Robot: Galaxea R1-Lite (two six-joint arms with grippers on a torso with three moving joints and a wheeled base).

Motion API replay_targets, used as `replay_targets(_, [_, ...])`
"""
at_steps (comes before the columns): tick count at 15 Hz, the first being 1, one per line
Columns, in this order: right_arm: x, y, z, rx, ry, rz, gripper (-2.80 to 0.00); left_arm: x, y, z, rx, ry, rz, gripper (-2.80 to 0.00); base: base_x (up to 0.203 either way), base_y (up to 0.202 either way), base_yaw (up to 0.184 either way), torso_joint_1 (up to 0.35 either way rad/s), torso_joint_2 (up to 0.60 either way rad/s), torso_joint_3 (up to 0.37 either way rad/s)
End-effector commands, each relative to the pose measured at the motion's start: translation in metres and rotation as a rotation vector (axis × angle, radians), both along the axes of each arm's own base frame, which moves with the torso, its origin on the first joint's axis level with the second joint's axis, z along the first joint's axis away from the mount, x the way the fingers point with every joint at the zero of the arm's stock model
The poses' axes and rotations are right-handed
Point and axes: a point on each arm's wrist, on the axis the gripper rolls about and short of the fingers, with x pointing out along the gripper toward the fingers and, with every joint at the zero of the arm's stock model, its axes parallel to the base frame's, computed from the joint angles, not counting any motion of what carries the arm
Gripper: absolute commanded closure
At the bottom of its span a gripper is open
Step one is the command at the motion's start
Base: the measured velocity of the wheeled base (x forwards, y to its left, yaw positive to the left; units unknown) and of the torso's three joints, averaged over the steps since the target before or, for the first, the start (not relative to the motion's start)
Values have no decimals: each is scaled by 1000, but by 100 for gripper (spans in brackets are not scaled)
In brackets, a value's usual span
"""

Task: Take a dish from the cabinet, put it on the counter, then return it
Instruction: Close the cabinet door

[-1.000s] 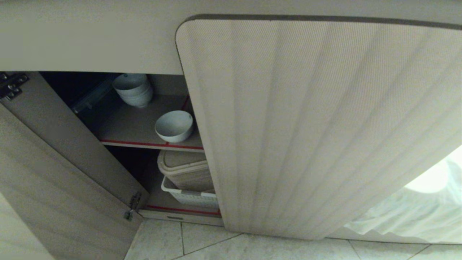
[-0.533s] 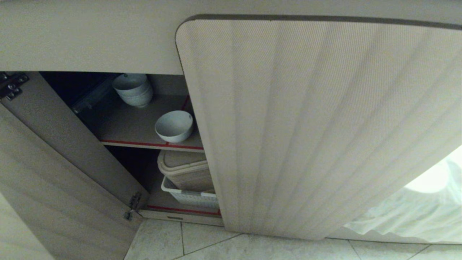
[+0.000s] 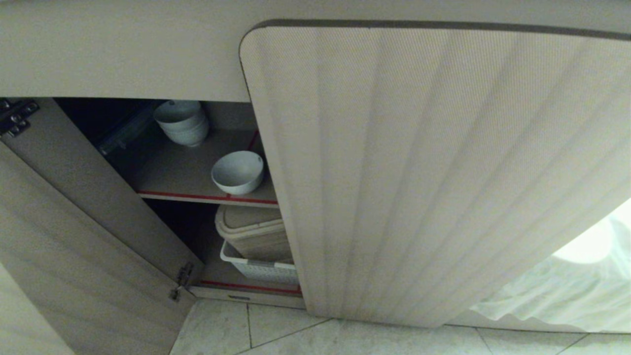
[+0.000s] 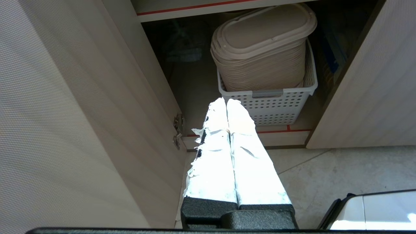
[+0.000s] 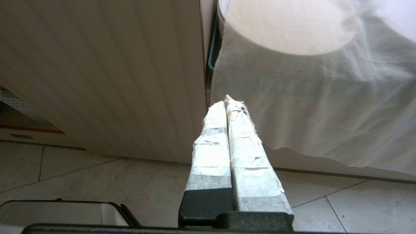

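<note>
The dish (image 3: 237, 171), a small white bowl, stands alone near the front of the cabinet's upper shelf (image 3: 182, 170), by the red edge strip. Of the fluted cabinet doors, the left door (image 3: 64, 246) hangs open and the right door (image 3: 434, 172) is closed. The counter's pale rounded edge (image 3: 123, 54) runs above the opening. Neither gripper shows in the head view. In its wrist view my left gripper (image 4: 226, 101) is shut and empty, low before the lower shelf and basket. My right gripper (image 5: 226, 100) is shut and empty, low in front of the right door's outer face.
A stack of white bowls (image 3: 181, 122) sits at the back of the upper shelf. A white perforated basket (image 4: 269, 105) holding stacked beige lids (image 4: 263, 48) fills the lower shelf. A white cloth (image 5: 312, 107) drapes to the right. Tiled floor (image 3: 276, 333) lies below.
</note>
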Motion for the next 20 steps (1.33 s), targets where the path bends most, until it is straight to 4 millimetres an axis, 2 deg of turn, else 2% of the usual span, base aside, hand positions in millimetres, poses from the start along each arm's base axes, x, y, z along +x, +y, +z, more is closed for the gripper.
replay_targets(1, [0, 0, 0, 0, 0, 0, 0, 0, 0, 0, 0, -1, 0, 0, 0, 0, 0, 0, 0, 0])
replay_targets(17, [0, 0, 0, 1, -2, 0, 0, 0, 0, 0, 3, -2, 0, 0, 0, 0, 0, 0, 0, 0])
replay_targets(20, [0, 0, 0, 0, 0, 0, 0, 0, 0, 0, 2, -3, -1, 0, -155, 0, 0, 3, 4, 0])
